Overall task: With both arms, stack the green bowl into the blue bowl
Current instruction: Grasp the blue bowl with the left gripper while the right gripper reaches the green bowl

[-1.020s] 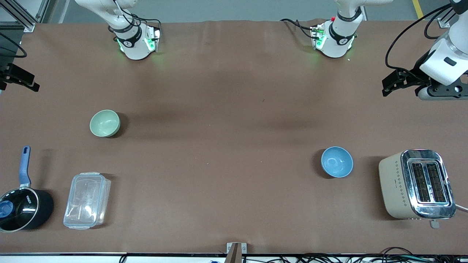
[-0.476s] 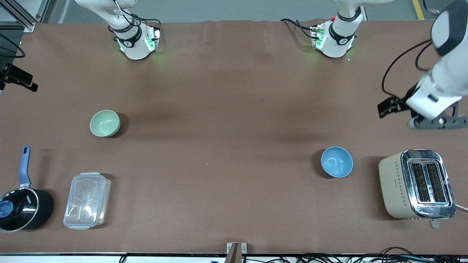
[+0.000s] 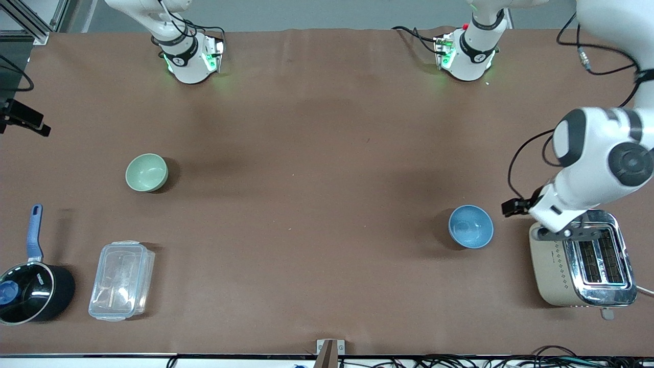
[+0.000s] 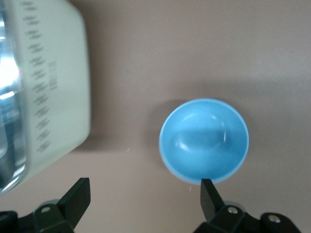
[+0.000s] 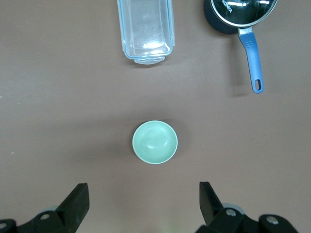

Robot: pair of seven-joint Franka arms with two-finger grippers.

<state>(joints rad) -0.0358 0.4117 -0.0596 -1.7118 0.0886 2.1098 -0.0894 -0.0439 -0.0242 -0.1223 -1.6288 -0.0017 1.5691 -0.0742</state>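
Note:
The green bowl (image 3: 146, 173) stands upright and empty toward the right arm's end of the table; it also shows in the right wrist view (image 5: 155, 142). The blue bowl (image 3: 471, 226) stands upright and empty beside the toaster, toward the left arm's end. My left gripper (image 3: 512, 207) hangs open and empty over the strip of table between the blue bowl and the toaster. In the left wrist view (image 4: 144, 194) one finger (image 4: 210, 193) lies at the rim of the blue bowl (image 4: 204, 141). My right gripper (image 5: 144, 199) is open and empty, high above the table, apart from the green bowl.
A cream and chrome toaster (image 3: 582, 258) stands at the left arm's end, close under the left wrist. A clear plastic container (image 3: 121, 280) and a black saucepan with a blue handle (image 3: 31, 286) lie nearer the front camera than the green bowl.
The left arm has swung down from near the table's end to over the gap between the blue bowl and the toaster. The right arm has hardly moved. Both bowls stay put.

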